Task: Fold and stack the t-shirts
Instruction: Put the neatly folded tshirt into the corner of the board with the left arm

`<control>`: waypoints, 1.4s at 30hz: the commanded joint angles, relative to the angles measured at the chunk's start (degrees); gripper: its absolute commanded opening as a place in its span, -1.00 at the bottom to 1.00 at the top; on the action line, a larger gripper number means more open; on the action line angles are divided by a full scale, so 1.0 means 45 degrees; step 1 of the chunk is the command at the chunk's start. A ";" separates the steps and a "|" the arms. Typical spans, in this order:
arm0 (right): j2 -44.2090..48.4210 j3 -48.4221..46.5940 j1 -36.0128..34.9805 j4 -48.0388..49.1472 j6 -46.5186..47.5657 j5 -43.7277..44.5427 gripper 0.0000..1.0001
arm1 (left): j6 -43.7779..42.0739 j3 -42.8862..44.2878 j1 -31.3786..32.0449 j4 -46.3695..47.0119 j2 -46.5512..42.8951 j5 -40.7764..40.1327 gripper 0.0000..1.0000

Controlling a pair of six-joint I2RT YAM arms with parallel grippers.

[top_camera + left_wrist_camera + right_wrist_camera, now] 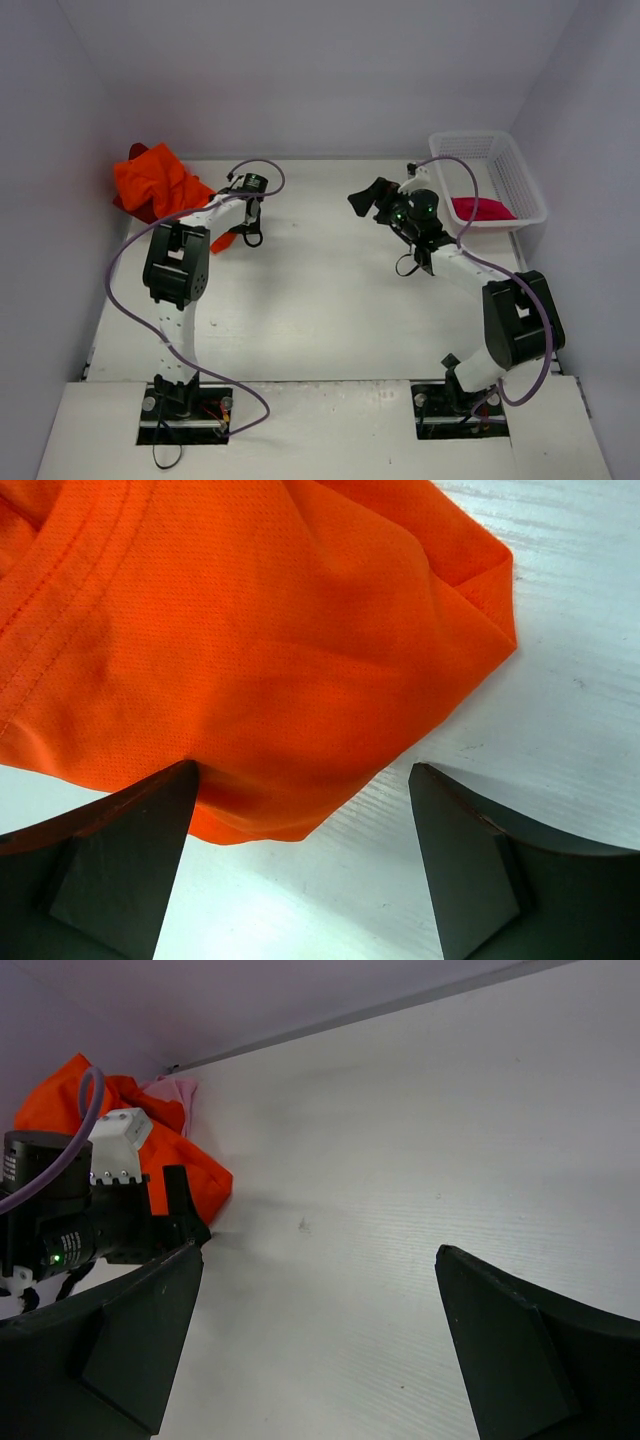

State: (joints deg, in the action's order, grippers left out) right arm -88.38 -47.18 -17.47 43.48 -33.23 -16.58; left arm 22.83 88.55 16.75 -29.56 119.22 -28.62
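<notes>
The orange t-shirt (155,180) lies crumpled at the table's far left, with a dark red t-shirt (121,203) showing under its left edge. The crimson-pink t-shirt (482,209) lies in the white mesh basket (515,165). My left gripper (246,234) is open and low over the orange shirt's right corner. In the left wrist view the orange shirt (250,630) reaches between the jaws of my left gripper (302,770) beside the left finger (120,860). My right gripper (368,198) is open and empty above the table's middle, facing left.
The basket stands at the far right corner by the wall. Grey walls close the table on the left, back and right. The right wrist view shows bare white table under my right gripper (318,1255), the left arm's wrist (90,1220) and the orange shirt (195,1175) beyond.
</notes>
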 commanded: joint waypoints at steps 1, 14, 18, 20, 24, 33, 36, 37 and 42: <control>0.0792 0.0073 0.0231 0.1040 -0.0095 -0.0241 0.98 | 0.0005 0.0556 -0.0071 -0.0286 -0.0165 -0.0436 0.63; 0.0987 0.0464 0.0719 0.1391 -0.0271 -0.0593 0.98 | 0.0044 0.0986 -0.0071 -0.0755 0.0265 -0.0651 0.07; 0.1007 0.0581 0.0817 0.1469 -0.0310 -0.0652 0.98 | 0.0102 0.0986 -0.0071 -0.0872 0.0265 -0.0826 -0.39; 0.1065 0.0601 0.0875 0.1470 -0.0310 -0.0710 0.98 | 0.0122 0.0927 -0.0051 -0.0872 0.0226 -0.0944 -0.65; 0.1104 0.0601 0.0914 0.1470 -0.0349 -0.0730 0.98 | 0.0142 0.0790 -0.0071 -0.0833 0.0089 -0.1081 -0.89; 0.0968 0.0874 0.0895 0.1665 -0.0388 -0.0789 0.98 | 0.0122 0.0575 -0.0012 -0.0657 -0.0477 -0.1042 -1.00; 0.1085 0.1011 0.0953 0.1568 -0.0310 -0.0789 0.98 | 0.0122 0.0634 -0.0032 -0.0619 -0.0730 -0.1081 -1.00; 0.1220 0.1069 0.0992 0.1509 -0.0291 -0.0769 0.98 | 0.0103 0.0653 -0.0032 -0.0638 -0.0809 -0.1100 -1.00; 0.1689 0.1401 0.1168 0.1275 -0.0174 -0.0769 0.98 | -0.0248 0.1665 -0.0070 -0.1201 -0.1219 -0.1276 -1.00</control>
State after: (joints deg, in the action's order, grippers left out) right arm -85.17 -40.77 -12.84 45.12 -34.50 -19.18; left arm 22.92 91.05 16.75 -33.06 119.90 -31.79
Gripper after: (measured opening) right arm 0.990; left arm 0.021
